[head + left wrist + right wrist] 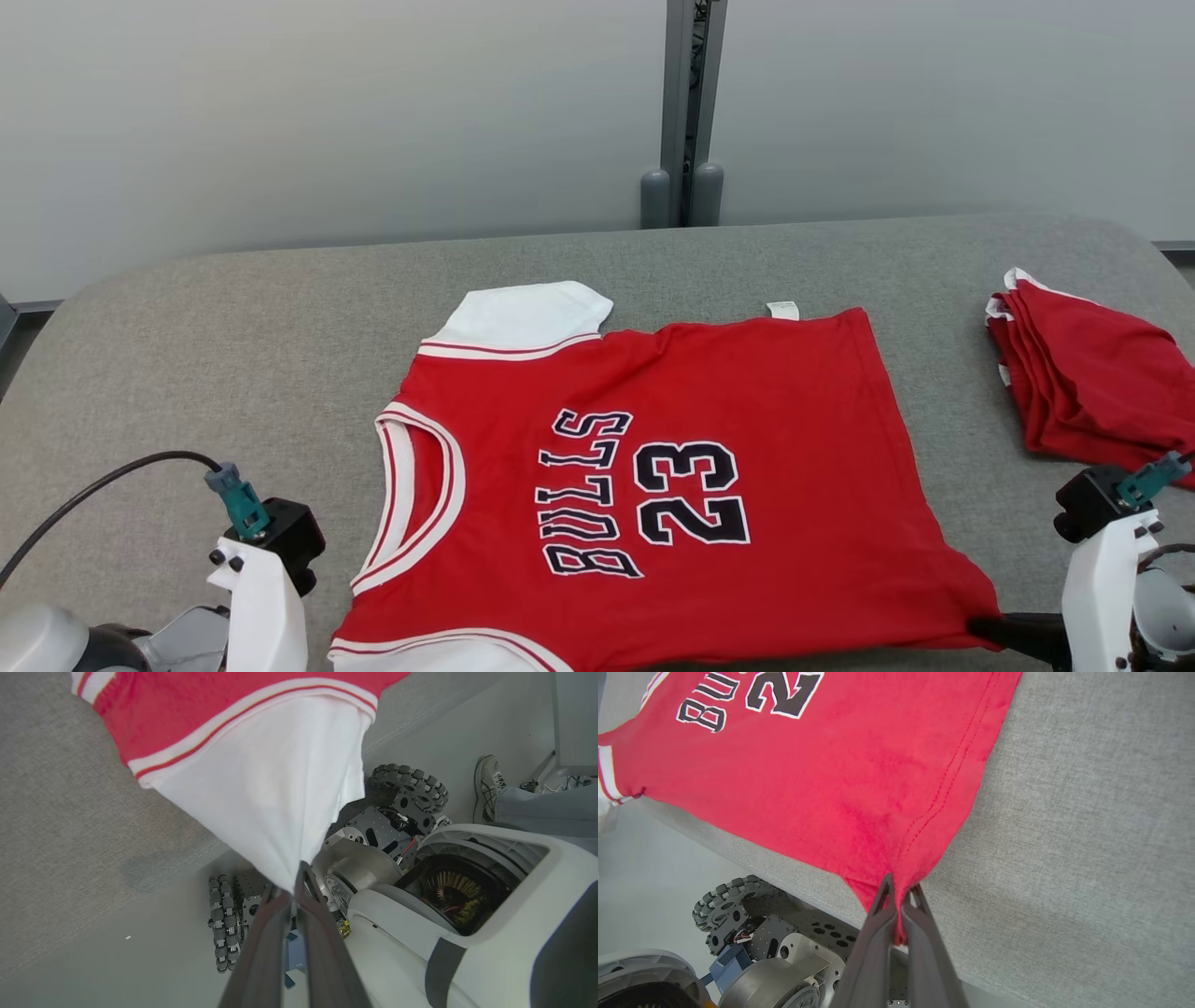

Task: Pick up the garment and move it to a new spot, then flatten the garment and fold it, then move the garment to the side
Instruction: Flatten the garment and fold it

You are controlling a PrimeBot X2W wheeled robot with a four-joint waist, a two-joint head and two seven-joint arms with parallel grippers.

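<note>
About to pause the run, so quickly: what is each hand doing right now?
Left hand: closed, holding the jersey by its white sleeve.
Right hand: closed, holding the jersey by its red hem corner.

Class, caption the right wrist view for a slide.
Right gripper pinches the red jersey by a hem corner at the grey table edge.

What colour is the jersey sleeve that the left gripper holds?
The sleeve is white, edged with red stripes; the left wrist view shows it best.

Head view looks forward and down over the grey fabric-covered table. Wrist views sit close behind the left gripper and right gripper; all three share the red-and-white printed jersey.
</note>
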